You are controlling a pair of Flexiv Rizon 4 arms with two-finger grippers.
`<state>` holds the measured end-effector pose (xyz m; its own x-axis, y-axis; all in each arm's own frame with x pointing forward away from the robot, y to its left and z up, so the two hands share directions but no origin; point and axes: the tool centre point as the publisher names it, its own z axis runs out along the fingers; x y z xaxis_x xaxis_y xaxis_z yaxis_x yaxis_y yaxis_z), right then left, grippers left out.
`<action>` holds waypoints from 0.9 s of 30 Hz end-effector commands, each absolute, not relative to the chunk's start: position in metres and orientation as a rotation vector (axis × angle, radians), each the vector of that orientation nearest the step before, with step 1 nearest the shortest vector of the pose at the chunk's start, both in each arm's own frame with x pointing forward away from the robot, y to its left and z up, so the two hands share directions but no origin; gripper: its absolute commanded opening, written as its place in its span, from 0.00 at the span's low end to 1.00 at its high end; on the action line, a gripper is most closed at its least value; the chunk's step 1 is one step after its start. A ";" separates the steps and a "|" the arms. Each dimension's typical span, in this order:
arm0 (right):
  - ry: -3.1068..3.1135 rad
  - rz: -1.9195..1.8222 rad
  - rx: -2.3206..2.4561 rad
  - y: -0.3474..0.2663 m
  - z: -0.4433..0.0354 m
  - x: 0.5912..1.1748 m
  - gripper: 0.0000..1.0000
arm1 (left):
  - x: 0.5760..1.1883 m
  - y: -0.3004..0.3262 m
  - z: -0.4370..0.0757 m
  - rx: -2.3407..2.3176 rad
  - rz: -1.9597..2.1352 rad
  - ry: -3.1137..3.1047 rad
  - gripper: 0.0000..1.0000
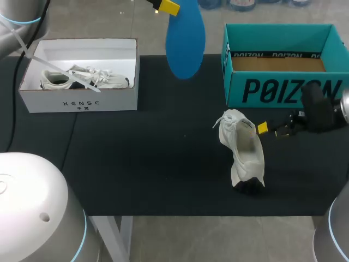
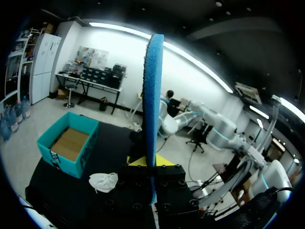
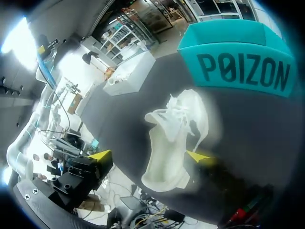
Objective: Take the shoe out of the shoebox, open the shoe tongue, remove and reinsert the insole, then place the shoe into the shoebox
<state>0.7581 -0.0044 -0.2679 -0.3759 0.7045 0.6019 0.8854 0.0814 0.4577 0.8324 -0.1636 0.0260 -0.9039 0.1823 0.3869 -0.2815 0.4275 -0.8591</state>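
Observation:
My left gripper (image 1: 165, 6) is raised above the table's far edge and is shut on a blue insole (image 1: 185, 41), which hangs flat-on in the head view. From the left wrist, the insole (image 2: 153, 95) rises edge-on out of that gripper (image 2: 153, 168). A white shoe (image 1: 244, 151) lies on the black table, laces toward the teal shoebox (image 1: 281, 90), dark sole end toward the front. My right gripper (image 1: 271, 130) stands open just right of the shoe. In the right wrist view the shoe (image 3: 176, 138) lies between the spread fingers of that gripper (image 3: 150, 156), with one yellow tip close to its collar.
A white box (image 1: 82, 102) holding another white shoe (image 1: 87, 79) stands at the back left. The teal shoebox is open, showing a bare cardboard floor. The black table (image 1: 152, 164) ends at a front edge near the shoe.

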 end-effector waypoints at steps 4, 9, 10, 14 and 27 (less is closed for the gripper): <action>-1.684 -1.304 -1.360 -0.002 -0.243 0.763 1.00 | 0.832 -0.163 0.026 0.085 1.479 -2.263 0.00; -1.489 -1.329 -1.251 0.009 -0.223 0.766 1.00 | 0.832 -0.163 0.026 0.085 1.479 -2.263 0.00; -1.459 -1.323 -1.250 0.012 -0.218 0.765 1.00 | 0.832 -0.163 0.026 0.085 1.479 -2.263 0.00; -1.334 -1.281 -1.201 0.023 -0.202 0.766 1.00 | 0.832 -0.163 0.026 0.085 1.479 -2.263 0.00; -1.120 -1.017 -1.298 0.063 -0.160 0.777 1.00 | 0.832 -0.163 0.026 0.085 1.479 -2.263 0.00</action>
<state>0.7656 0.0524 -0.1601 0.0311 0.0730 0.9968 0.9992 -0.0289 -0.0291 0.8324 -0.1636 0.0260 -0.9039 0.1824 0.3869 -0.2814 0.4275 -0.8591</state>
